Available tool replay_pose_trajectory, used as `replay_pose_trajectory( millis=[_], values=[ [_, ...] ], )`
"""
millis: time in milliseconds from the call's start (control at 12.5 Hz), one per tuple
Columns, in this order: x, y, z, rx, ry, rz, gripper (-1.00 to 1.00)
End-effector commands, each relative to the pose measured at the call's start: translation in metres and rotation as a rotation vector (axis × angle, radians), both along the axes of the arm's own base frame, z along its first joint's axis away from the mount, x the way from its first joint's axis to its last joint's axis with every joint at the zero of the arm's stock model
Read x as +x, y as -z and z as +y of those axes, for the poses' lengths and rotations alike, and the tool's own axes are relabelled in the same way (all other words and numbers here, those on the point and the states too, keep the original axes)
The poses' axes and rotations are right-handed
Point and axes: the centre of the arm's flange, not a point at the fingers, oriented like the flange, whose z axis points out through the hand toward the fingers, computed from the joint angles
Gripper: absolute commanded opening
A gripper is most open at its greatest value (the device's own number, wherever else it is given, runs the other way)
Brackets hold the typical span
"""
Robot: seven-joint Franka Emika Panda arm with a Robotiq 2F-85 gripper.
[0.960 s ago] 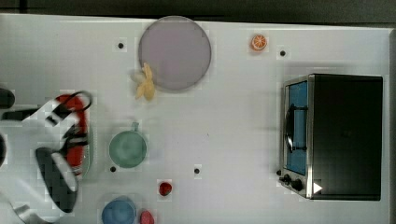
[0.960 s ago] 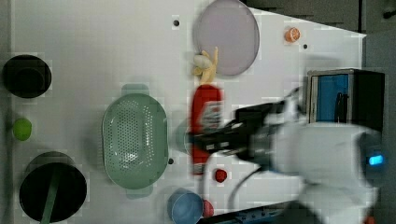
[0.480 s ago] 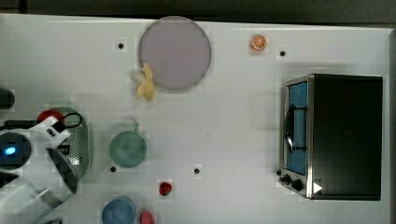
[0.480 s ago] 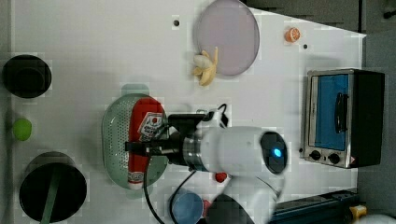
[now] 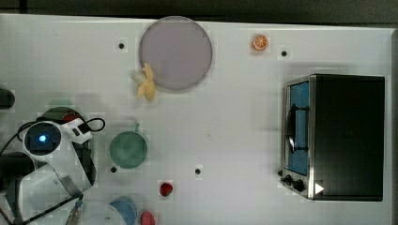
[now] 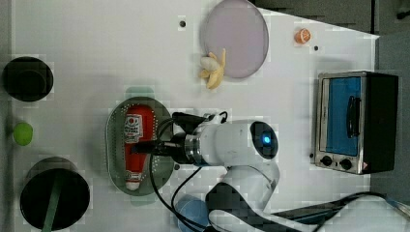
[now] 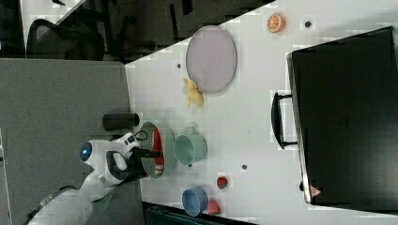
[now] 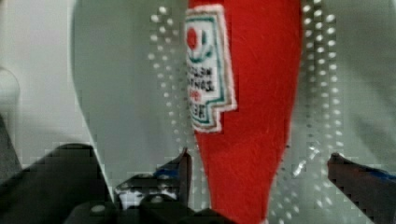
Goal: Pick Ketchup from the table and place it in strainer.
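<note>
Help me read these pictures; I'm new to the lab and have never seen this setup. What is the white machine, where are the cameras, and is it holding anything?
The white machine is a robot arm; its gripper is the grasping part. Three cameras look down on the white table from different sides, and the fourth rides on the wrist. The red Ketchup bottle lies inside the pale green strainer. The gripper is open with a finger on each side of the bottle, so nothing is held. Also on the table: a green cup, a purple plate, a banana, an orange slice and a toaster oven.

White table under even light; grey floor alongside; dark office chair beyond.
</note>
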Motion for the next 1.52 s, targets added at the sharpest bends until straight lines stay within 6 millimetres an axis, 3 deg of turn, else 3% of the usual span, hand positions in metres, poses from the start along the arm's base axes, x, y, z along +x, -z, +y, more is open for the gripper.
replay_pose_trajectory(
  millis=[80, 400, 560, 800, 1040, 1280, 1520],
  values=[
    [0.028, -0.146, 0.012, 0.011, 0.137, -0.155, 1.0],
    [0.033, -0.248, -0.054, -0.189, 0.171, -0.091, 1.0],
    [0.035, -0.287, -0.092, -0.26, 0.216, -0.041, 1.0],
    [0.055, -0.339, -0.159, -0.277, 0.342, -0.037, 1.0],
    [0.081, -0.369, -0.246, -0.257, 0.511, -0.054, 1.0],
    [0.093, -0.382, -0.331, -0.244, 0.669, -0.053, 1.0],
    [0.093, -0.381, -0.387, -0.263, 0.736, -0.03, 1.0]
  ],
)
